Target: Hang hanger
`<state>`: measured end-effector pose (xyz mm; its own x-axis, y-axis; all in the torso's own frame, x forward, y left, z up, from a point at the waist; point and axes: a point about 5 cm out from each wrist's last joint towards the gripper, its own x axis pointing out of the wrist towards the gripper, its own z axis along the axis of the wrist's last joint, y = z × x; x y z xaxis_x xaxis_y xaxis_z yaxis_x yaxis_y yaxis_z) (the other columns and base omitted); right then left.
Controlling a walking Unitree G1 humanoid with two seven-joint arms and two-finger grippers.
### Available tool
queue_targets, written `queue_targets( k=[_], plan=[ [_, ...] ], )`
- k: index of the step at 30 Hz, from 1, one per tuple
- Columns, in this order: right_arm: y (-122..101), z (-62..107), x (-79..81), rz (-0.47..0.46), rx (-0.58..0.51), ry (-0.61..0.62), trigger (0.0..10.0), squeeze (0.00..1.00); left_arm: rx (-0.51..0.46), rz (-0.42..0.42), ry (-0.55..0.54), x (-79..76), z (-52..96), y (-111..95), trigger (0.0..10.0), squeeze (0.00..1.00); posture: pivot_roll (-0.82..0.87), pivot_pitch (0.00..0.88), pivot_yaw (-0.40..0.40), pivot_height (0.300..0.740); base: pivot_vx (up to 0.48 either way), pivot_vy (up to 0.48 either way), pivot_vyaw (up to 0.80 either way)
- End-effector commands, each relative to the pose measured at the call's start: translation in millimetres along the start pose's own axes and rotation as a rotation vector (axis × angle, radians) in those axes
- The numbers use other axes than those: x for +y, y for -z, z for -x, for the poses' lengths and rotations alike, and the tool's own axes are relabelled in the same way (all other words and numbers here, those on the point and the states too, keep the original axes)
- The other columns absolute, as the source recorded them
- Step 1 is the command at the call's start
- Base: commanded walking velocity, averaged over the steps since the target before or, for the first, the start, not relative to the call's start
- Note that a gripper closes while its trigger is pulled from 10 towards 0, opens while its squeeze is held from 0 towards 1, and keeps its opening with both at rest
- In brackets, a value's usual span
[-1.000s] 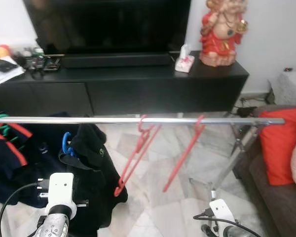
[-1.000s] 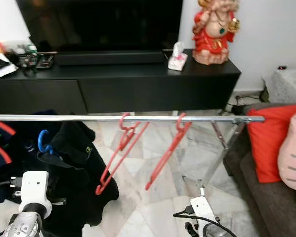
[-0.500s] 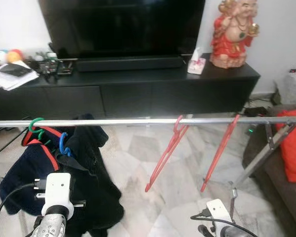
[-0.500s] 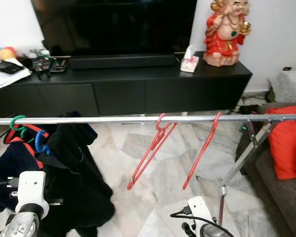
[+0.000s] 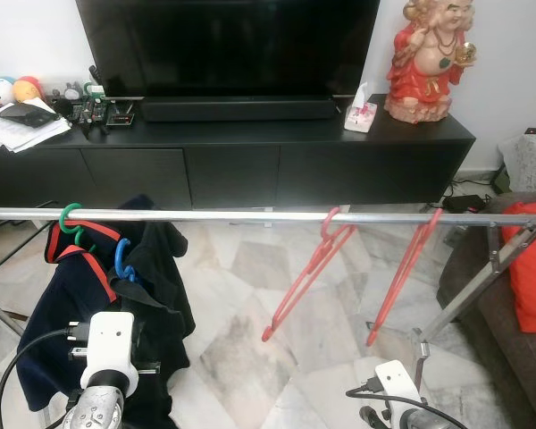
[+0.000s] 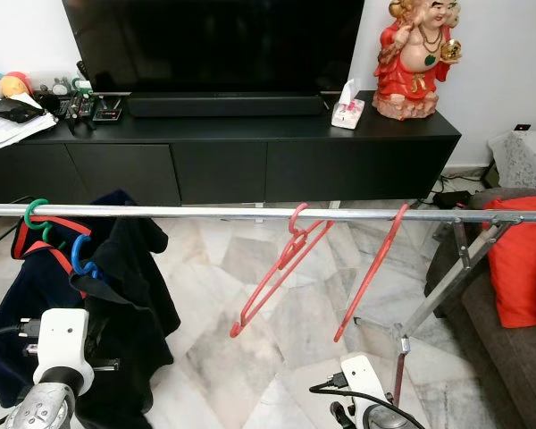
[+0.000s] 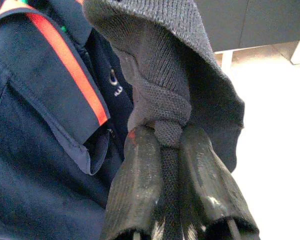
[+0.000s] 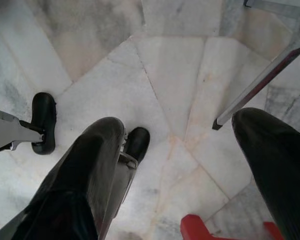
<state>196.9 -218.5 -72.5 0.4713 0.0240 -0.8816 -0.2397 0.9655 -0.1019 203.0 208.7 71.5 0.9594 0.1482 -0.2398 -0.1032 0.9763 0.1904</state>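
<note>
A silver clothes rail (image 5: 250, 215) runs across in front of me. Two bare red hangers (image 5: 308, 273) (image 5: 404, 277) hang from its right half, both tilted. On its left half, a green hook (image 5: 69, 215) carries a dark garment; a blue hook (image 5: 120, 261) in another is below the rail, not hung on it. My left gripper (image 7: 167, 142) is shut on a fold of dark grey knit garment (image 7: 160, 75), beside a navy jacket with a red stripe (image 7: 65, 75). Low over the marble floor, my right gripper (image 8: 182, 125) is open, with a red hanger tip (image 8: 195, 227) just under it.
A black TV cabinet (image 5: 250, 161) with a TV, a red figurine (image 5: 429, 58) and a tissue box stands behind the rail. A sofa with a red cushion (image 5: 531, 268) is at the right. The rack's slanted leg (image 5: 464, 295) and caster (image 8: 42, 122) are near my right arm.
The whole picture has shifted right, so the camera moved. The two red hangers stay on the rail and both arms have moved a little.
</note>
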Motion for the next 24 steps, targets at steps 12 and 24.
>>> queue_targets(
  k=[12,24],
  plan=[
    [1.7,0.7,-3.5,-0.019,0.001,0.019,10.0,0.00,-0.062,-0.001,0.012,-2.2,-0.7,-12.5,10.0,0.00,-0.08,0.000,0.002,0.740,0.000,0.000,-0.06],
    [1.5,0.7,-3.3,-0.022,-0.001,0.018,10.0,0.00,-0.062,0.002,0.008,-1.8,-0.7,-12.6,10.0,0.00,-0.08,0.000,0.002,0.740,-0.134,0.000,0.00]
  ],
)
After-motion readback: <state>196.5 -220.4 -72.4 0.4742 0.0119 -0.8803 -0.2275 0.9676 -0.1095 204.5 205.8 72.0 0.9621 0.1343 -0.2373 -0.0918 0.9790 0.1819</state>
